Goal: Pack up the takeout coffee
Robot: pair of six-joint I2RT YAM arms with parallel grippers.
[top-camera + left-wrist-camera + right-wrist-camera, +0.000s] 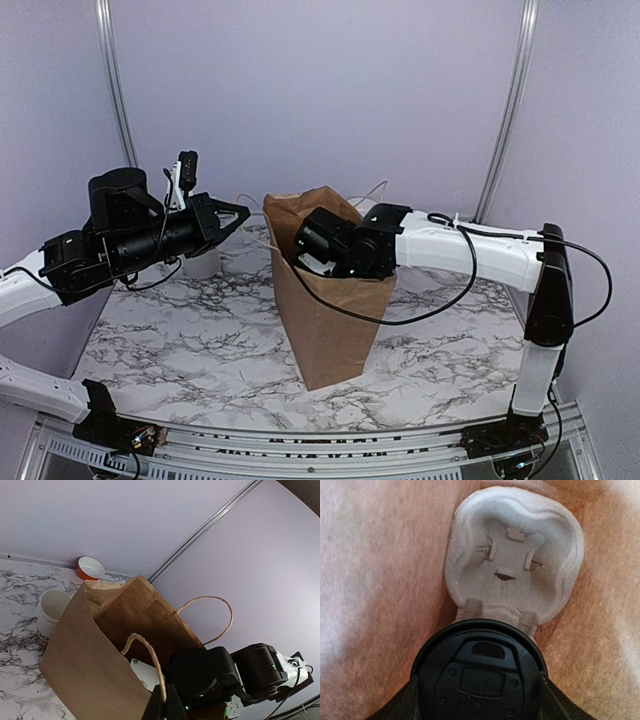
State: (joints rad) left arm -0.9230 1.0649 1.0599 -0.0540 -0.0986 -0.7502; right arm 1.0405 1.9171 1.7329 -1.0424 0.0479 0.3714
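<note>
Marble tabletop (200, 345): right gripper (308, 247), dipped into the brown paper bag (330, 330), clasps the black-lidded takeout coffee (480, 677); level left gripper (238, 214) is closed on the bag's twine handle (150, 652).

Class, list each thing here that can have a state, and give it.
Brown paper bag: upright, open.
Left claw: shut on bag's twine handle.
White paper coffee cup with black round plastic lid: lidded, inside bag.
Right claw: shut on that coffee cup.
Grey moulded pulp tray: flat on bag's bottom.
Second white paper cup: upright, lidless.
Orange bowl: upright.
</note>
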